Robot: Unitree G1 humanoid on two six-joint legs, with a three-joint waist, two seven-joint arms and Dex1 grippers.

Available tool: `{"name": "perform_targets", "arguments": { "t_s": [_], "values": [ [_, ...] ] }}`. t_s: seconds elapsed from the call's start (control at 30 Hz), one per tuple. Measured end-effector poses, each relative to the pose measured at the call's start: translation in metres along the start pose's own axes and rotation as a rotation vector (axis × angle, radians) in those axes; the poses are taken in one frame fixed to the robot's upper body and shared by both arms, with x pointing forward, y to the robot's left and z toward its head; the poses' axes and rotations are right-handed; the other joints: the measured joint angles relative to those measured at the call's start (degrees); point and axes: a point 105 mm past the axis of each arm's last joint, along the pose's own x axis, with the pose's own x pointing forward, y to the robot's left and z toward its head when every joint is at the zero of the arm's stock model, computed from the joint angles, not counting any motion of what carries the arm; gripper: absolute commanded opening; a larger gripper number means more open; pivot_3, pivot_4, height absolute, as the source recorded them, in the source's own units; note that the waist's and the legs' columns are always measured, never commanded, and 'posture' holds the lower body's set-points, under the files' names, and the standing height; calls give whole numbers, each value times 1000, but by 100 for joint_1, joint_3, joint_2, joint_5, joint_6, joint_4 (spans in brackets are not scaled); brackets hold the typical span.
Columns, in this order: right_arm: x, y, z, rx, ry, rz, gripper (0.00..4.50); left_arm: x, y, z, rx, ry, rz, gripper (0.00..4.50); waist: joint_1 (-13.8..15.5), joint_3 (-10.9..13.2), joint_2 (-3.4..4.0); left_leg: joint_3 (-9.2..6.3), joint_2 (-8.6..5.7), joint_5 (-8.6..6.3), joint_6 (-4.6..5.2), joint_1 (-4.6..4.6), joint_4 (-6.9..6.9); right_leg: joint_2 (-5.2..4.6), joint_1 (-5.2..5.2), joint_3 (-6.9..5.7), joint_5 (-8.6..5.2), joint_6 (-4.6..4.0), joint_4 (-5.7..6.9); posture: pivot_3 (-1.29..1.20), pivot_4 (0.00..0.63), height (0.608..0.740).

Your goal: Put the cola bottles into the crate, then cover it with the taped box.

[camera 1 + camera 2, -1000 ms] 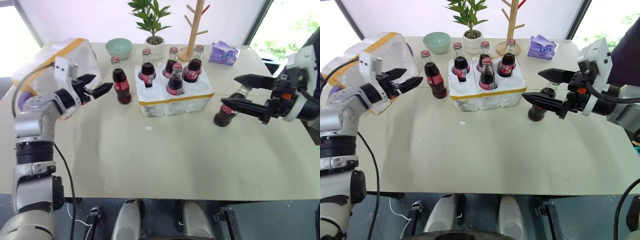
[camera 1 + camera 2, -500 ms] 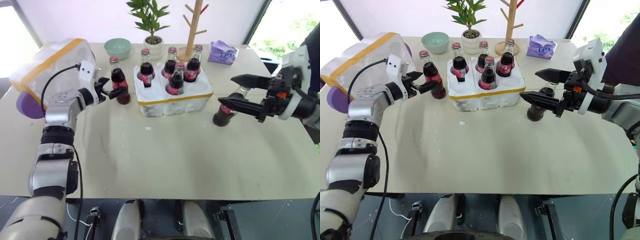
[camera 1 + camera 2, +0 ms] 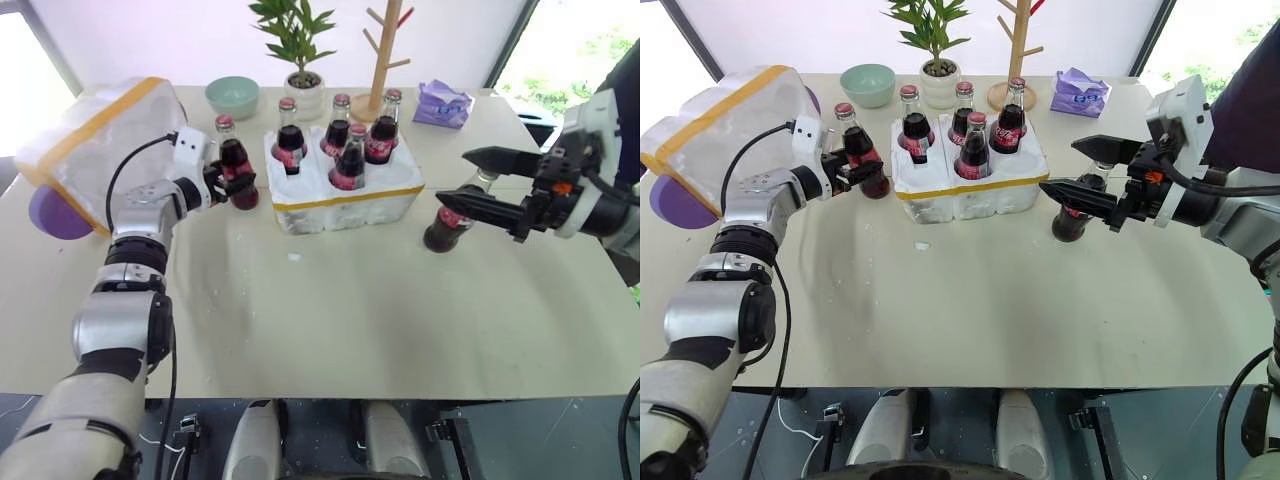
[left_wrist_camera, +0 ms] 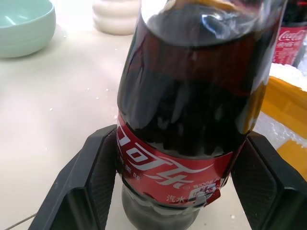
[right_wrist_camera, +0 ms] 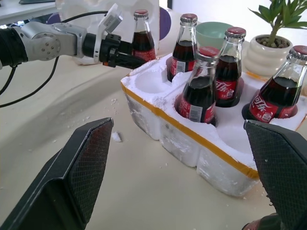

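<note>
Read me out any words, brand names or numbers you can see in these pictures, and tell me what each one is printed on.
"可乐" in large white characters, red label of the cola bottle between the left gripper fingers.
"汽水", small white print low on the same label.
"Coca-Cola", white script on the red label of a bottle in the crate.
Labels of the other crate bottles: "可乐" in white on red, on some of them.

Looks like a bright indoor demo or test room, not a kitchen or shop. Plain beige table (image 3: 330,320) as the work surface, white wall behind, big windows at far left and far right with greenery outside. Staged props along the far edge: mint bowl (image 3: 232,96), potted plant (image 3: 303,60), bare wooden branch stand (image 3: 386,55), purple tissue pack (image 3: 441,104). Loose cables on the dark floor (image 3: 190,432) below the near edge.
</note>
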Motion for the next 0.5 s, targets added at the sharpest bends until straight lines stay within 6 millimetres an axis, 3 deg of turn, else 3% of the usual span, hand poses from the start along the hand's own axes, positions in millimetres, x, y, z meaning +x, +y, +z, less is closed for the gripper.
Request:
{"name": "perform_targets", "arguments": {
  "t_s": [0.13, 0.2, 0.27, 0.4, 0.5],
  "values": [
    [-1, 0, 0, -1, -1, -6, 4500, -15, 4, 2, -26, 12, -54, 2779, -11, 0, 0, 0, 2, 0, 0, -21, -1, 1, -25, 0, 0, 0, 7, 0, 150, 740],
    [-2, 1, -2, 4, 7, -7, 4500, -28, -1, 12, -61, -11, -149, 2779, -7, 3, -3, -1, 2, 0, 0, -32, -1, 1, -37, 0, 0, 0, 10, 0, 150, 740],
    [-3, 3, -3, 6, 16, 2, 4500, -41, -13, 34, -77, -46, -267, 2779, 5, 9, -6, -2, 2, 1, -1, -42, -1, 1, -43, 0, 0, 0, 9, 0, 150, 740],
    [-8, 14, -4, -24, 47, 54, 4500, -66, -43, 100, -17, -177, -478, 2779, 56, 9, -8, -3, -2, 1, -1, -36, 5, -3, -29, -1, 0, 1, 5, 0, 150, 740],
    [-10, 18, -1, -41, 43, 70, 4500, -65, -58, 120, 12, -220, -540, 2779, 34, 9, -7, -3, -3, 1, -1, -11, 7, -3, -2, 0, -3, -4, -2, 0, 150, 740]
  ]
}}
